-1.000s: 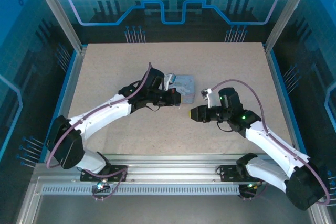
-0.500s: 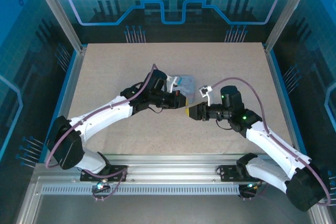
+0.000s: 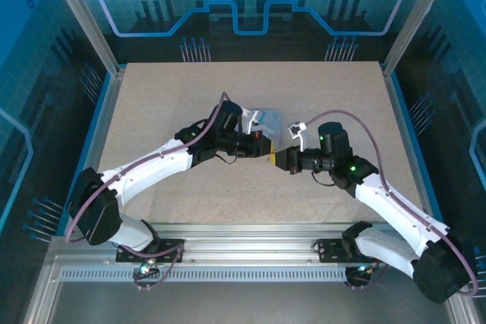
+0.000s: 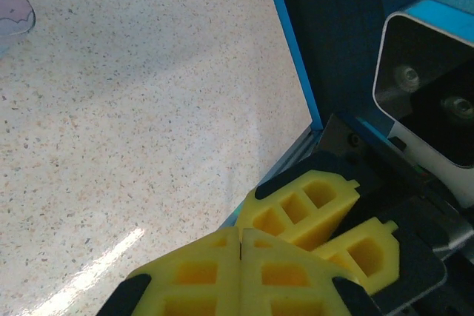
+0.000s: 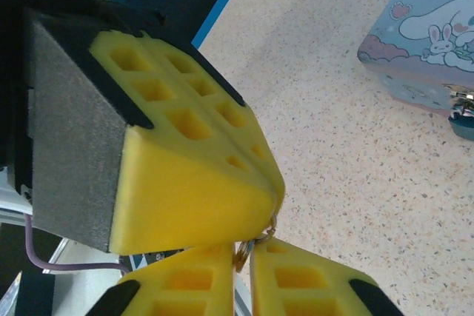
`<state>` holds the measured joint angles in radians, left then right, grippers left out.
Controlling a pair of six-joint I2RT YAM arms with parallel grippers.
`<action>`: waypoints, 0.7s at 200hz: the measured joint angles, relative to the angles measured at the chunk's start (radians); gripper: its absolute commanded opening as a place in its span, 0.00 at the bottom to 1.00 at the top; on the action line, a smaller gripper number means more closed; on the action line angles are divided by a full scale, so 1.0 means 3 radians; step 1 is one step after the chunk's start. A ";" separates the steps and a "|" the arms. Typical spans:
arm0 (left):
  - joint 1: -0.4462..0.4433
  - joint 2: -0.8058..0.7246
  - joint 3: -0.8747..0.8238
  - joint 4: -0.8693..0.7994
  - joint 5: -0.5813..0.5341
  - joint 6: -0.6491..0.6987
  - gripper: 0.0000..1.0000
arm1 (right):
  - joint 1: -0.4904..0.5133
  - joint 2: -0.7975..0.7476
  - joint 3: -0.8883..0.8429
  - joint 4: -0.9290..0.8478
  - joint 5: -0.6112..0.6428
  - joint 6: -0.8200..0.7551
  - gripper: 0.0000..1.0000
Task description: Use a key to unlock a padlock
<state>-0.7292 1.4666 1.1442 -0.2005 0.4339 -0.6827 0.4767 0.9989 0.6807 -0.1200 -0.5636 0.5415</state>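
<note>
Closing my right claw just now onto the tiny silvery key, which my pressed-shut left claw also seems to pinch, tip to tip, so a handover looks under way near the blue cartoon tin.

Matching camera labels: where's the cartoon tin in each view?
Top external: the tin is just above frame centre, beyond the two end effectors, partly hidden.
Left wrist: the tin is a sliver at the top-left corner.
Right wrist: the tin is at the upper right, with its cartoon lid showing.
Shared landmark: the yellow fingertips of the left end effector and right end effector, tip to tip in all three views.
</note>
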 measured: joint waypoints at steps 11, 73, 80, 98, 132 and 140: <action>0.0000 0.0000 0.0000 -0.0001 -0.0008 0.0000 0.00 | 0.0000 0.0000 0.0000 -0.0020 0.0024 -0.0009 0.04; 0.0001 0.0000 0.0000 -0.0010 -0.0008 -0.0001 0.15 | 0.0000 -0.0001 0.0000 -0.0036 0.0032 -0.0013 0.00; 0.0001 0.0000 0.0000 -0.0009 -0.0005 -0.0001 0.22 | 0.0000 -0.0001 0.0000 -0.0036 0.0032 -0.0013 0.00; -0.0008 -0.0006 0.0005 0.0011 0.0006 -0.0029 0.37 | -0.0001 -0.0001 0.0000 -0.0046 0.0042 -0.0014 0.00; -0.0004 -0.0083 0.0005 0.0011 -0.0015 -0.0062 0.42 | -0.0046 -0.0064 0.0000 -0.0046 0.0038 -0.0010 0.00; 0.0001 -0.0128 0.0003 0.0015 -0.0036 -0.0065 0.42 | -0.0076 -0.0092 0.0000 -0.0045 0.0031 -0.0008 0.00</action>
<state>-0.7288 1.4281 1.1450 -0.1959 0.4232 -0.7021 0.4538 0.9714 0.6807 -0.1333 -0.5545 0.5392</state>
